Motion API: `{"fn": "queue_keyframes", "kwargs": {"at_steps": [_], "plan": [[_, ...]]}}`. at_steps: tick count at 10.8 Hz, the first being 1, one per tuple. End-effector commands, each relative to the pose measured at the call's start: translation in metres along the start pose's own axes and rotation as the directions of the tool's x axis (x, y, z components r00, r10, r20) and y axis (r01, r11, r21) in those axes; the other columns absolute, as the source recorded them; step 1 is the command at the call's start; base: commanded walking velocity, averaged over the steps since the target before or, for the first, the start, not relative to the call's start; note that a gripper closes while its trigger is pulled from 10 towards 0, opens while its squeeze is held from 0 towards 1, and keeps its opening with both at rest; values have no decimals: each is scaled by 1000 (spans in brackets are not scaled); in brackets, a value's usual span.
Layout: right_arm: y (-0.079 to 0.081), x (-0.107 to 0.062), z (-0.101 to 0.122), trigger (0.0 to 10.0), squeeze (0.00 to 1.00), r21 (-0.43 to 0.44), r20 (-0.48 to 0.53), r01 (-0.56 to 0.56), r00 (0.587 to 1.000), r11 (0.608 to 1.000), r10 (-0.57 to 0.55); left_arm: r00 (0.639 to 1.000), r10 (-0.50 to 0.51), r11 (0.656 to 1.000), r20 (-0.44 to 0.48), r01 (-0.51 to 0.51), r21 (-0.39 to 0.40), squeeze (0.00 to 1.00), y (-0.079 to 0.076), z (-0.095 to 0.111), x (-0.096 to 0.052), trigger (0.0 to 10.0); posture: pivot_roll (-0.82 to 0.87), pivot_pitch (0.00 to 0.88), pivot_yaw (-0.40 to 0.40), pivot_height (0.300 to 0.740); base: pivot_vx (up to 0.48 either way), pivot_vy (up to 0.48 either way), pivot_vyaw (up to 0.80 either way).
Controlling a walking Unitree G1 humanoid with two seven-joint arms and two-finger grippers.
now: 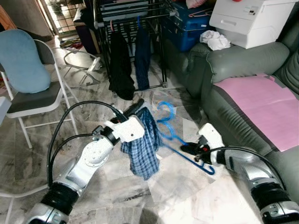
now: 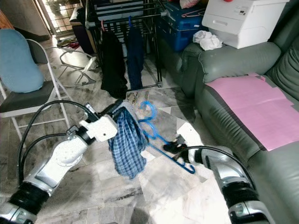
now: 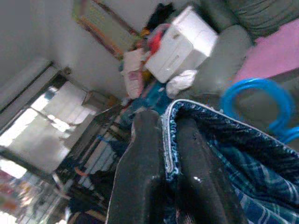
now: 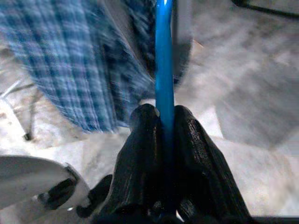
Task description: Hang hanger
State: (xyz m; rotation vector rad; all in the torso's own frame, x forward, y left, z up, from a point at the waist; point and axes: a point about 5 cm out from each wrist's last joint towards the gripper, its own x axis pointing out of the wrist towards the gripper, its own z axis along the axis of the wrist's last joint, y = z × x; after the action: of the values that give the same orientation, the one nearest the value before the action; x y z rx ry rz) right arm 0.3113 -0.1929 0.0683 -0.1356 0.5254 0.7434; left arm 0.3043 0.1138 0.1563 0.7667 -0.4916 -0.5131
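Head views, left gripper (image 1: 135, 106): pinched shut on the top edge of the blue checked cloth (image 1: 144, 149), which hangs down over the floor in front of the rack (image 1: 133, 18).
Head views, right gripper (image 1: 189, 149): closed tight on the low end of the blue hanger (image 1: 170, 128).
Head views, hanger: held in the air, well short of the rack, just beside the cloth. Its hook end points toward the rack.
Head views, rack: two dark clothes already hang on it.
Left wrist view: two black fingers (image 3: 140, 172) squeeze the cloth's dark hem (image 3: 210, 123). The blue hook (image 3: 254, 100) curls just past it.
Right wrist view: the fingers (image 4: 149, 154) clamp the blue bar (image 4: 163, 70), with the cloth just beside it.
Done: hanger and cloth are both picked up.
Left, I think: the cloth may not be on the hanger yet, I cannot tell. The hanger is not on the rack yet.
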Motion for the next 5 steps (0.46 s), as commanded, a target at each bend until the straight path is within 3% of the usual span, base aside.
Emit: {"fn": "queue_keyframes", "kwargs": {"at_steps": [1, 3, 4, 5], "plan": [[-13, -3, 8, 10000, 0, 29, 36, 102, 994, 994, -103, 996, 86, 996, -19, -86, 7, 0, 15, -2, -7, 10000, -53, 0, 80, 740, 0, 0, 0], [-41, -13, 15, 10000, 0, 136, 51, 356, 929, 924, -366, 990, 119, 992, -76, -121, -30, 0, 13, -10, -24, 10000, -49, 0, 77, 740, 0, 0, 0], [-69, -29, 45, 10000, 0, 298, 153, 534, 791, 791, -592, 994, 21, 992, -107, -34, -119, 0, -12, -12, -35, 10000, -46, 0, 73, 740, 0, 0, 0], [-76, -32, 76, 10000, 0, 384, 248, 537, 723, 751, -645, 991, -81, 978, -105, 59, -199, 0, -36, -9, -33, 10000, -52, 0, 72, 740, 0, 0, 0]]}}
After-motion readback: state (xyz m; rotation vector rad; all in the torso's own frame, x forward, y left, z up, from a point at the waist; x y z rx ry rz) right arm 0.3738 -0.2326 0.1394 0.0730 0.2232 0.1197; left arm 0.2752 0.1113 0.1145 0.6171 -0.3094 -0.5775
